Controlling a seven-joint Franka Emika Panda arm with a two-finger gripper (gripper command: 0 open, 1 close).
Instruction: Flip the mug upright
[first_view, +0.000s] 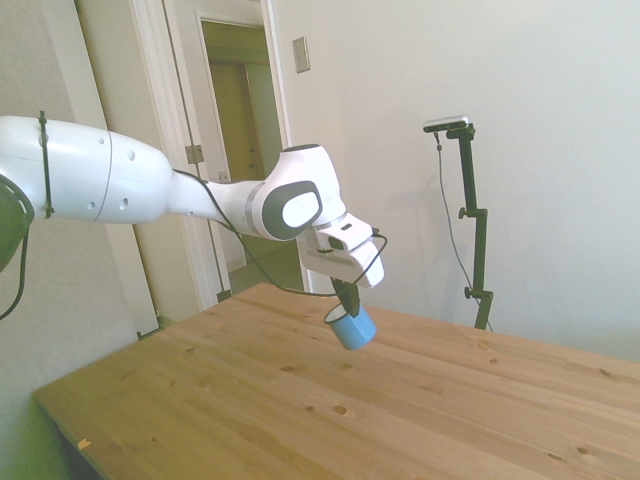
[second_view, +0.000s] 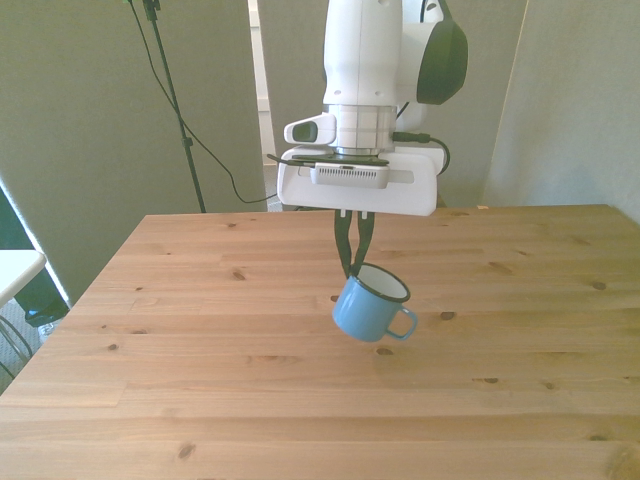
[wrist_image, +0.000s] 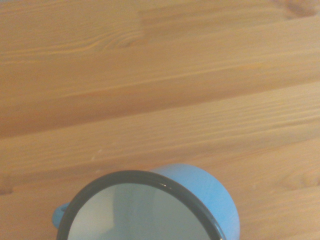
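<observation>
The light-blue mug (second_view: 366, 308) hangs in the air above the wooden table (second_view: 200, 330), tilted, with its dark-edged rim and pale inside turned up toward the front view's right and its handle low on that side. My gripper (second_view: 352, 262) is shut on the mug's rim, its thin dark fingers pinching the wall from above. In the side view the mug (first_view: 352, 328) hangs just under the gripper (first_view: 345, 306), clear of the tabletop. From the wrist camera I look down into the mug's opening (wrist_image: 140, 212), with bare planks beneath it.
Bare wood planks of the table (first_view: 300, 410) stretch all around below the mug. A doorway (first_view: 240, 120) and pale walls stand behind the table. A white object's edge (second_view: 15, 270) shows at the front view's left, beyond the table.
</observation>
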